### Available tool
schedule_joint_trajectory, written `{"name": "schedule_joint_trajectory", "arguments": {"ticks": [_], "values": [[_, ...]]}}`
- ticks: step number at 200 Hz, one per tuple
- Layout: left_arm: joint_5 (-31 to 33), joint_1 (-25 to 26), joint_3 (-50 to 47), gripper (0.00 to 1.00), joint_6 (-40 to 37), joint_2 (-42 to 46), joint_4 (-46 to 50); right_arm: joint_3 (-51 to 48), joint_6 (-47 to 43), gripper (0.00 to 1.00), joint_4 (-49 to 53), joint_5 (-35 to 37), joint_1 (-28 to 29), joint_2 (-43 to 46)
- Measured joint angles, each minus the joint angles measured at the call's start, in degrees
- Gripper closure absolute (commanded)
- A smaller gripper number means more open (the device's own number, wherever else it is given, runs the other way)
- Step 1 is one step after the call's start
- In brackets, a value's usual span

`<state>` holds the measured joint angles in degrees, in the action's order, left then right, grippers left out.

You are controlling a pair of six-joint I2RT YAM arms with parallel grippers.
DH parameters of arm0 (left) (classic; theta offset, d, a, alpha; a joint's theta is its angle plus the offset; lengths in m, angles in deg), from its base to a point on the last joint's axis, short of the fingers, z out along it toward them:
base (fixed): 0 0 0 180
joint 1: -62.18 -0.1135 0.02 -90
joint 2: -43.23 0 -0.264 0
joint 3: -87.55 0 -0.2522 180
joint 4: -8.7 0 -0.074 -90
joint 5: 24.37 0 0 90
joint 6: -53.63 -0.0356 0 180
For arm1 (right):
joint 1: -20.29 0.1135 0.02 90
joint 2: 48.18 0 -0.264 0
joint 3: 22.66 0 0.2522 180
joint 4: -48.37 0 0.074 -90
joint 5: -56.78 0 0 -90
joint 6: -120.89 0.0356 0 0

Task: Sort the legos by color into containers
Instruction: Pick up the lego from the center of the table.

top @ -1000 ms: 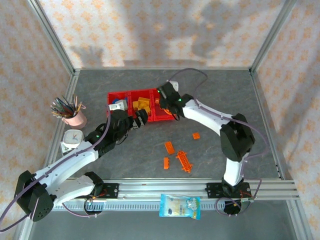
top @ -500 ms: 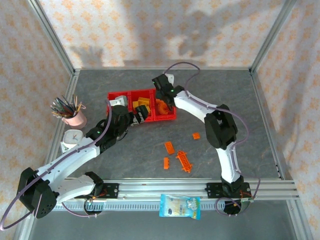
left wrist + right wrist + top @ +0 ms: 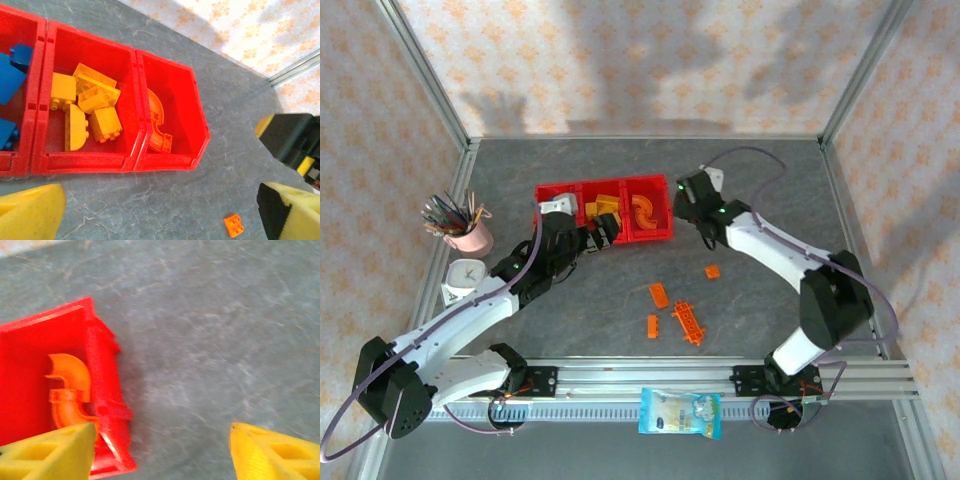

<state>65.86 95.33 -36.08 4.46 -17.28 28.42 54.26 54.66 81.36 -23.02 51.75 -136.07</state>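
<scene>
The red containers point(image 3: 654, 235) sit mid-table as one tray of three bins. Blue legos point(image 3: 10, 75) lie in the left bin, yellow legos point(image 3: 92, 107) in the middle one, and a curved orange piece point(image 3: 643, 212) in the right one. Three small orange bricks point(image 3: 712, 271) point(image 3: 660, 295) point(image 3: 652, 326) and a ladder-like orange piece point(image 3: 688, 323) lie loose on the table. My left gripper point(image 3: 603, 232) hovers at the tray's near edge, open and empty. My right gripper point(image 3: 686, 203) is just right of the tray, open and empty, with the curved piece point(image 3: 70, 390) at its left.
A pink pen cup point(image 3: 468, 235) and a small white box point(image 3: 463, 277) stand at the left. A plastic packet point(image 3: 680, 412) lies on the front rail. Metal frame posts and patterned walls enclose the grey table point(image 3: 770, 180).
My right gripper has swung from above the right bin to the table right of the tray. The curved orange piece now lies uncovered in that bin. The left arm has barely moved.
</scene>
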Motion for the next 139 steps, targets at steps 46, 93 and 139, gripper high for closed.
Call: {"name": "schedule_joint_trajectory", "arguments": {"ticks": [46,93,139], "values": [[-1.53,2.99,-3.50,0.01,2.43,0.00,-2.84,-12.98,0.81,0.21,-0.04,-5.14,-3.58,4.28],[-1.49,4.98,-4.48,0.01,4.39,-0.94,-5.46,-18.84,0.74,0.19,-0.26,-9.49,-5.53,4.48],[-0.81,5.11,-5.70,0.01,5.86,-1.14,-6.75,-19.12,-0.39,0.27,-1.66,-12.20,-4.94,2.08]]}}
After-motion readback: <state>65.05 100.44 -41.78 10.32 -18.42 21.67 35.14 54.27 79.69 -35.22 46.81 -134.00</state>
